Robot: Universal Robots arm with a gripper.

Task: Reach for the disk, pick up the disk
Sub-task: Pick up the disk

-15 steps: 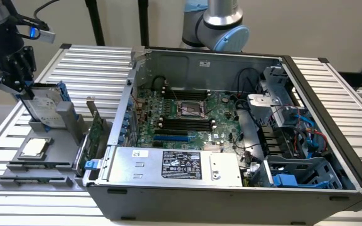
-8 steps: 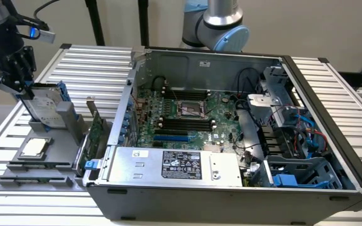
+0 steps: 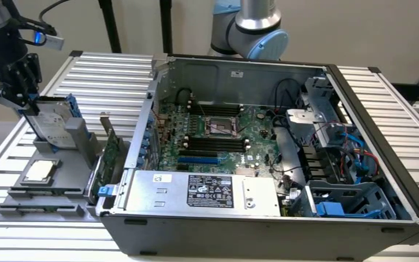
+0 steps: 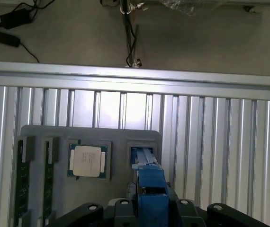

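Table (image 3: 115,71): being occupied by a computer case (image 3: 268,229) and grey tray (image 3: 20,210).
Disk (image 3: 49,123): being held upright at the tray's slot, near the table's edge.
Gripper (image 3: 26,103): being clamped partway closed on the disk.

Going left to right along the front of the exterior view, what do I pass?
Square chip → green circuit card → silver box with black label → blue drive cage.

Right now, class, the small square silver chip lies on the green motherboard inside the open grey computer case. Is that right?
No. The small square silver chip lies on the grey plastic tray outside the open grey computer case, as the exterior view shows.
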